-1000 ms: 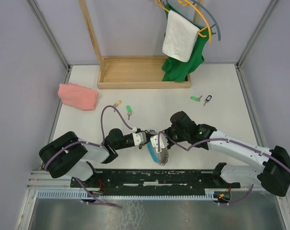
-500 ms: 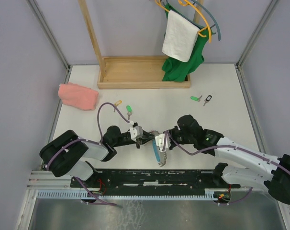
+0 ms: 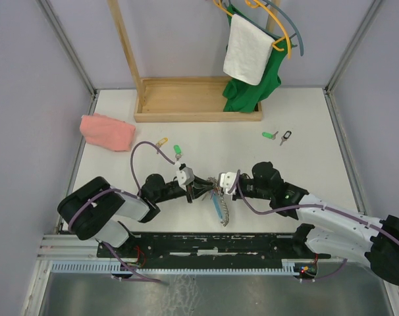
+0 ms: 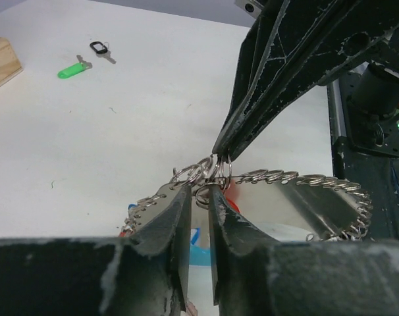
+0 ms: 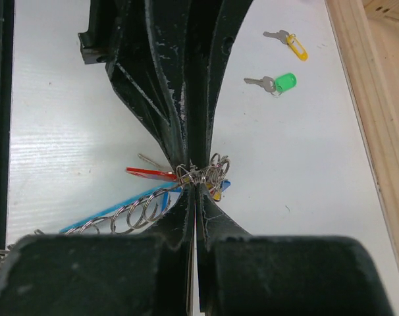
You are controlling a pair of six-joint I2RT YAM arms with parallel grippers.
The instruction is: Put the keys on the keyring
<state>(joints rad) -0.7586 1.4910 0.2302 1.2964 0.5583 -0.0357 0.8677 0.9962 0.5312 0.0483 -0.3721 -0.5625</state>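
The keyring (image 3: 217, 209) is a bunch of steel rings, grey chain (image 4: 305, 178) and a light-blue piece (image 5: 94, 220), low over the table's front middle. A red tag (image 5: 150, 173) sticks out of it. My right gripper (image 5: 194, 178) is shut on the cluster of rings. My left gripper (image 4: 199, 192) meets it head-on, jaws narrowly parted with a small ring at the tips. In the top view the left gripper (image 3: 203, 189) and right gripper (image 3: 216, 189) nearly touch. Loose keys lie apart: yellow tag (image 3: 162, 141), green tag (image 3: 177, 150), another green tag (image 3: 270, 135), black tag (image 3: 287, 136).
A pink cloth (image 3: 107, 131) lies at the left. A wooden rack base (image 3: 198, 99) stands at the back, with a white towel (image 3: 249, 46) and a green garment (image 3: 252, 92) hanging on hangers. Grey walls close in the table.
Both grippers have stayed at about the same height with the keyring and turned at the wrist. The left jaws, shut before, have parted a little. The right stays shut on the rings.
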